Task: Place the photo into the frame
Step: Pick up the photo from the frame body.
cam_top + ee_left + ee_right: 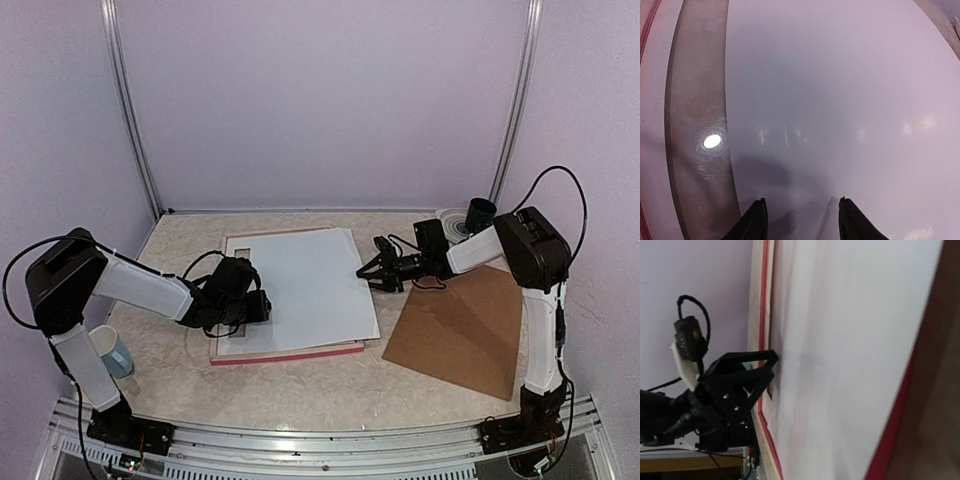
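The photo (305, 285), seemingly face down since only a blank white sheet shows, lies on the frame (290, 354) in the middle of the table (300, 400). Its long axis runs away from the arm bases, slightly skewed against the frame's sides. The left gripper (258, 305) hovers over its left margin, fingers (754, 220) spread and empty. The right gripper (368, 270), just beside the right edge, also looks parted and holds nothing.
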{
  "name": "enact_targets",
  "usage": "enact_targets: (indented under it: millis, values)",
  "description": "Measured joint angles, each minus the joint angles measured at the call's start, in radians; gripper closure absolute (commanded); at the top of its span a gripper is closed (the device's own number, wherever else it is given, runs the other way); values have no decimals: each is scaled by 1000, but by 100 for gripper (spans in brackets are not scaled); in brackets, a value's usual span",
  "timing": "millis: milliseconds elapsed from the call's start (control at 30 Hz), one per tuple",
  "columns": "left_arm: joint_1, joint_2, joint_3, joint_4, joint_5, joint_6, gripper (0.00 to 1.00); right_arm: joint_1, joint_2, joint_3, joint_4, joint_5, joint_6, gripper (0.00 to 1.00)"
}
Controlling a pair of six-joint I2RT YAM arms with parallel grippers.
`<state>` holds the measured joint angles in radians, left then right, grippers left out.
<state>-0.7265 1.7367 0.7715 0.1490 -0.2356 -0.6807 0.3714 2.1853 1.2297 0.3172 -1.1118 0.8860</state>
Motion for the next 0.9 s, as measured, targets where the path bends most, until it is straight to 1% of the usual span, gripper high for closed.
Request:
enact_targets:
  millis: [67, 300, 400, 533, 633, 767, 900]
  values:
    - [0, 0, 0, 0, 0, 0, 51, 3, 4, 2, 13, -6, 7, 70]
    - [0, 0, 0, 0, 1, 0, 51, 33, 38, 21, 55, -18, 45, 70]
    - [0, 0, 0, 0, 1, 0, 51, 42, 46, 29, 62, -20, 56, 72]
    - [-1, 0, 0, 0, 3, -1, 51, 45, 48, 39, 73, -23, 64, 87]
    - [-1, 0, 0, 0, 3, -3, 51, 46, 50, 47, 73, -24, 73, 93]
    - [-1, -17, 0, -8, 3, -3, 51, 50, 56, 61, 69, -26, 73, 91]
    - [0, -53, 6, -15, 3, -2, 51, 58, 71, 74, 65, -30, 69, 82]
